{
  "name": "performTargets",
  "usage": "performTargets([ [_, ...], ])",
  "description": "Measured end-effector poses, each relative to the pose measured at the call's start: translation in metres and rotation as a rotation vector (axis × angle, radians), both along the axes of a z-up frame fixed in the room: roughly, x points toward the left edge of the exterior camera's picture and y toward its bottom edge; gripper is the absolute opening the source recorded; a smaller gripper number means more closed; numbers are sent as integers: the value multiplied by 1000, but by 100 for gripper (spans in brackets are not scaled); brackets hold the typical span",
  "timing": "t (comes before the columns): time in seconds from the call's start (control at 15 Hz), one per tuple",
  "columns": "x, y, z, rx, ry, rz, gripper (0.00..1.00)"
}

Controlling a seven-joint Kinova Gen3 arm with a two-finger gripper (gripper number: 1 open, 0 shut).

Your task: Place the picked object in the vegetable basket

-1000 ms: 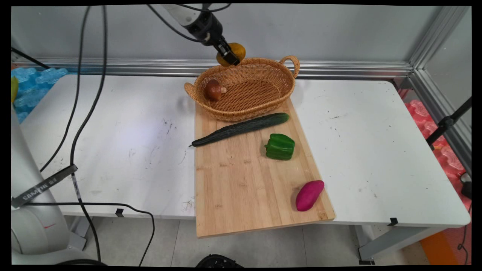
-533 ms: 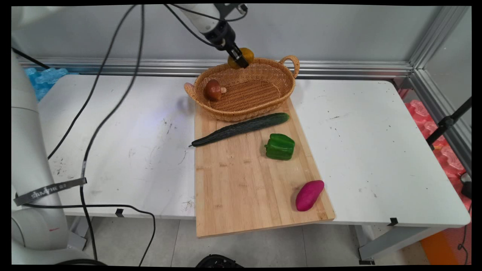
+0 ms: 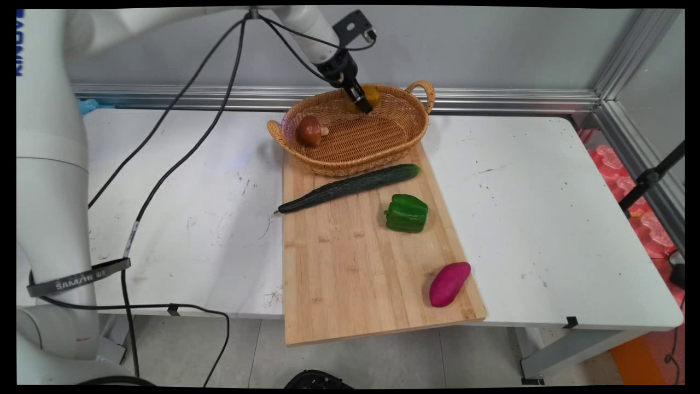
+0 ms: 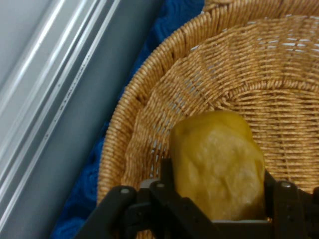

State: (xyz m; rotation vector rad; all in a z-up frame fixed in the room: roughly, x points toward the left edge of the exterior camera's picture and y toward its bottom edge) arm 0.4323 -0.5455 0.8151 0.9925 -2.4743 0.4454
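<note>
While the black two-finger gripper (image 3: 361, 103) hangs inside the oval woven wicker basket (image 3: 383, 156) at its 12 o'clock wall, its jaws are clamped on a lumpy yellow potato (image 4: 218, 164). A brown mushroom (image 3: 309, 131) lies at the basket's 9 o'clock. Judging by the gap beneath, lowering close to the weave before any release would spare a bounce. A long dark green cucumber (image 3: 350, 187) lies at the basket's 6 o'clock on the wooden board (image 3: 350, 284).

Even, bright light from overhead falls on the white bench (image 3: 547, 219), and the cucumber (image 3: 350, 187), green pepper (image 3: 407, 213) and purple sweet potato (image 3: 449, 283) cast only faint, soft shadows. The main view bows at its edges. The hand view is soft, the wicker basket (image 4: 164, 89) slightly blurred.
</note>
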Motion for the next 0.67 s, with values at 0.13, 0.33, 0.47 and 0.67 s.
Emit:
performTargets([
  [0.13,-3,-7,-10,15,-3,-8,0],
  [0.33,-6,-14,-21,31,-5,-22,0],
  [0.47,-7,-14,-23,37,-6,-32,100],
  [0.67,-10,-13,-19,33,-5,-48,100],
])
